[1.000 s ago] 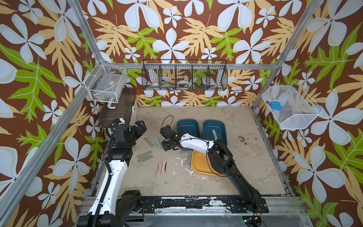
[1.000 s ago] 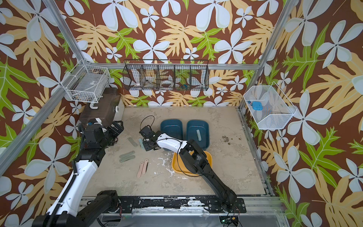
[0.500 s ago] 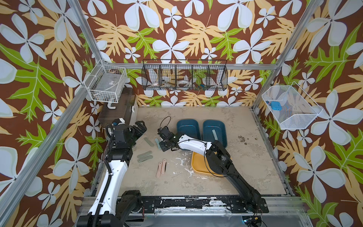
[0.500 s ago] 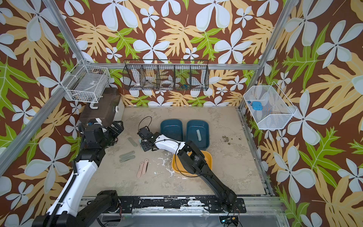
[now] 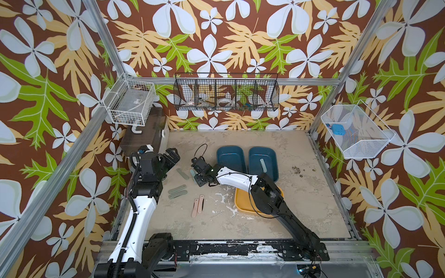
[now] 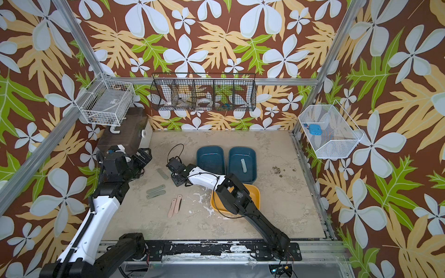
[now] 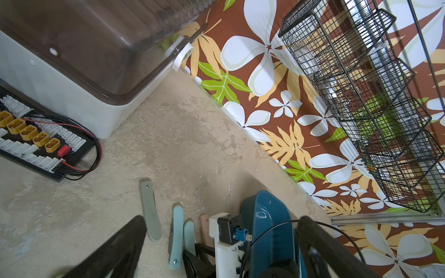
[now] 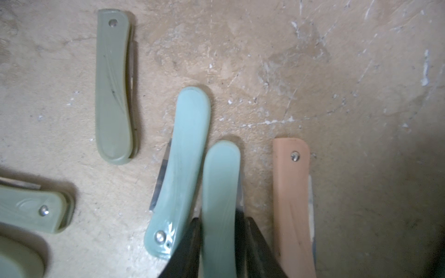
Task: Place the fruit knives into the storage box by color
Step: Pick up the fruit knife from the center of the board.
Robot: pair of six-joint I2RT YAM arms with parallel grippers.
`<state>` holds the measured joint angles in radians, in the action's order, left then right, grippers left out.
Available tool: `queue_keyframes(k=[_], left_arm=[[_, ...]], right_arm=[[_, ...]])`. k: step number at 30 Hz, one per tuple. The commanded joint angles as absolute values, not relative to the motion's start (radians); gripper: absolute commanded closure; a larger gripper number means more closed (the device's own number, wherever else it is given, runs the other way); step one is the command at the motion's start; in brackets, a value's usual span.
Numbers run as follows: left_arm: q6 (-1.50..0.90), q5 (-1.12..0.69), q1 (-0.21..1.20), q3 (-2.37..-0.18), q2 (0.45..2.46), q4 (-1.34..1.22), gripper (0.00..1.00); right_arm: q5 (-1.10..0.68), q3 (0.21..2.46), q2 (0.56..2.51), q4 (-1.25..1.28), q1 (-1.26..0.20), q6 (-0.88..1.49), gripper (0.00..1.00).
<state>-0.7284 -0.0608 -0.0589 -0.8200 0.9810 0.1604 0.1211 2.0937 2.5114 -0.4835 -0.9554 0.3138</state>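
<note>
one worn beige table [image 5: 240, 231] is carrying everything. two arms are working above it. the left gripper [image 5: 171, 157] is hanging over the far left part of the table, its fingers [image 7: 125, 243] standing wide apart and holding nothing. the right gripper [image 5: 195, 175] is reaching down near the middle, just beside the trays.

three trays are sitting on the right half. a yellow tray [image 5: 240, 204] is lying partly under the right arm. a left blue tray [image 5: 230, 154] and a right blue tray [image 5: 271, 156] are standing side by side beyond it. the right blue tray is holding a stored light blue knife [image 5: 263, 164].

the other fruit knives are lying out on the table. a grey-green pair [image 5: 177, 189] is resting side by side near the left arm, and a pink pair [image 5: 194, 209] is lying closer to the front edge. a lone grey-green knife [image 8: 113, 91] is lying apart from the right gripper.

in the right wrist view, the right fingers [image 8: 190, 245] are closing in on both sides of a light blue knife [image 8: 220, 183]. it is not clamped yet. a second light blue knife [image 8: 179, 168] is lying just beside it on one side, and a lone pink knife [image 8: 292, 204] is lying near on the other.
</note>
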Motion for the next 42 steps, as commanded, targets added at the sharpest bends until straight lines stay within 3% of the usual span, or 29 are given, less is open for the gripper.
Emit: queue_keyframes(k=[1, 9, 30, 42], left_arm=[[-0.737, -0.064, -0.06, -0.818, 0.98, 0.149, 0.0], [-0.74, -0.071, -0.06, -0.813, 0.983, 0.143, 0.0], [-0.747, -0.18, -0.053, -0.81, 1.013, 0.102, 0.0], [-0.774, -0.295, 0.201, -0.894, 1.19, 0.003, 0.0]], right_arm=[[0.117, 2.08, 2.519, -0.589, -0.956, 0.31, 0.71], [0.113, 2.08, 2.471, -0.583, -0.956, 0.308, 0.77], [0.144, 2.061, 2.204, -0.559, -0.895, 0.313, 0.78], [0.149, 1.741, 1.925, -0.475, -0.696, 0.327, 0.78]])
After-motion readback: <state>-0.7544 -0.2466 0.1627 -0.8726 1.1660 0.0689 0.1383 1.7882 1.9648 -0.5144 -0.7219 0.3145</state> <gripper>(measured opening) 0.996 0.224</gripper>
